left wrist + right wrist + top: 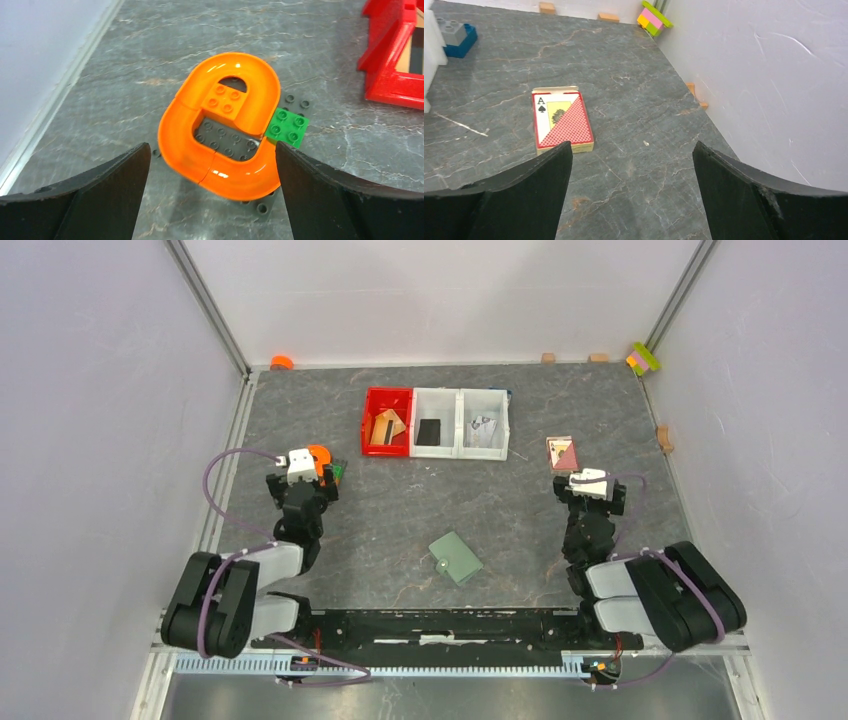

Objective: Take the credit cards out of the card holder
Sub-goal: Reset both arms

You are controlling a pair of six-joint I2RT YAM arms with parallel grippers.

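Card holder [456, 558], the sage-green flat folding wallet kind, is lying folded shut on the grey marble-look counter [400, 510]. It's near-middle, between the two arms and touching neither.

Left hand [211, 145] is spread wide with nothing in it. It hangs over an orange curved plastic toy track [220, 125] that sits on a dark grey studded plate [225, 140], with a small green brick [286, 128] at its edge.

Right hand [632, 143] is spread as well and empty. It's above bare counter, just short of a red-and-white playing-card box [562, 120] with an ace of spades on it.

Further back there's a red plastic bin [367, 425] right next to two white bins [436, 393]. Something tan is in the red one, can't tell what. A pink, yellow and green block stack [653, 15] sits way off in the far right corner.
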